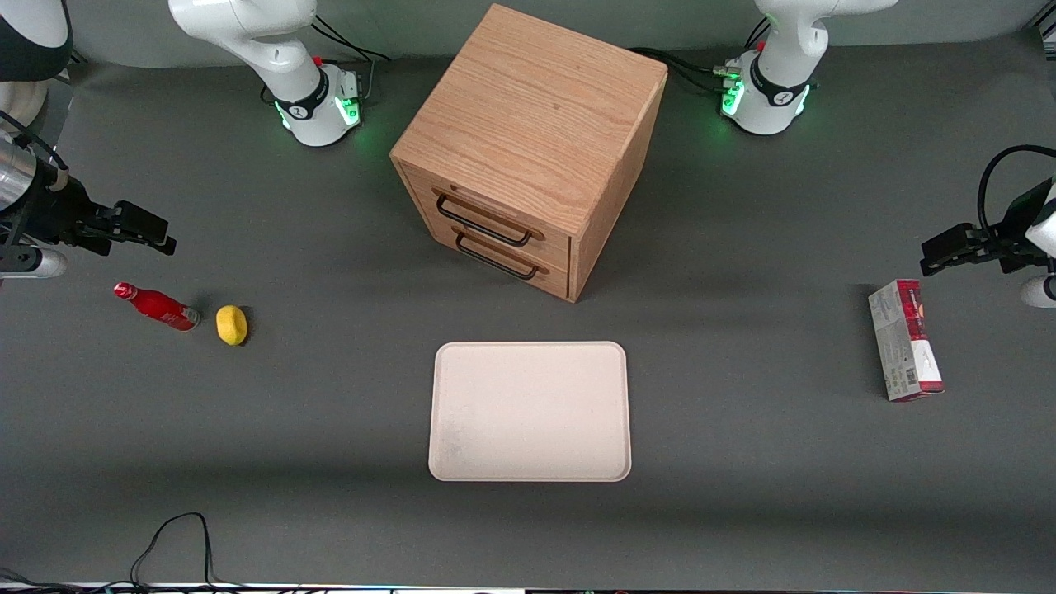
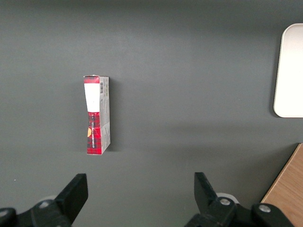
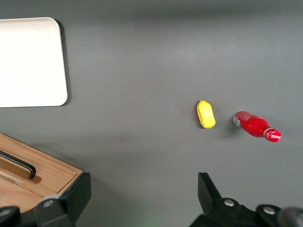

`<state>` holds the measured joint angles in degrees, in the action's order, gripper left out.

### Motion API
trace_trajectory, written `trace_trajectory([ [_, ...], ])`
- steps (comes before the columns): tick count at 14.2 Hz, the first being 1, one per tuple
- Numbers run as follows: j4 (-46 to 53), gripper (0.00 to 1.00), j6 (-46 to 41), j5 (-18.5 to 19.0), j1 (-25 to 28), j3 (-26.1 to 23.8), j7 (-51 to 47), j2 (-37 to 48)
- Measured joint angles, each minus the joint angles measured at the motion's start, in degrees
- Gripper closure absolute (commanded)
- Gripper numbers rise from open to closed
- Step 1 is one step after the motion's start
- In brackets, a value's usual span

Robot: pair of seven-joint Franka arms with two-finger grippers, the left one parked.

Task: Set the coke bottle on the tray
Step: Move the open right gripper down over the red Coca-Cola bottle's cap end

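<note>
- coke bottle (image 1: 157,306) (image 3: 256,126): tiny, bright red, red cap, silvery base, lying flat beside a lemon (image 1: 232,324)
- gripper (image 1: 144,233) fingers spread apart, hanging above the table near it
- tray (image 1: 530,411) bare

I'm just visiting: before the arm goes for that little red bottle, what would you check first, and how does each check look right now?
1. Gripper open: ok, fingers spread, holding nothing.
2. Coke bottle in reach: ok, lying on its side on the table toward the working arm's end, nearer the front camera than the gripper.
3. Room around bottle: not ok, yellow lump sits close beside its base.
4. Tray free: ok, nothing on it.
5. Path to tray: ok, the cabinet stands farther from the front camera than the tray.
</note>
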<state>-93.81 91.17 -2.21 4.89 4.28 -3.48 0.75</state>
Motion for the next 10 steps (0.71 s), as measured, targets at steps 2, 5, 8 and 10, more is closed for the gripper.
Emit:
trace_trajectory([
  [2, -0.08, 0.0, -0.01, 0.07, -0.01, -0.15, 0.0, 0.0],
  [5, -1.76, 0.0, 0.24, 1.85, -0.46, 0.86, 0.0, -0.12],
  [8, -10.22, 0.0, 10.88, 3.58, -0.78, 9.26, 9.38, -0.39],
  [10, -18.81, 0.0, 23.23, 3.58, -1.35, 16.23, 18.77, -1.02],
])
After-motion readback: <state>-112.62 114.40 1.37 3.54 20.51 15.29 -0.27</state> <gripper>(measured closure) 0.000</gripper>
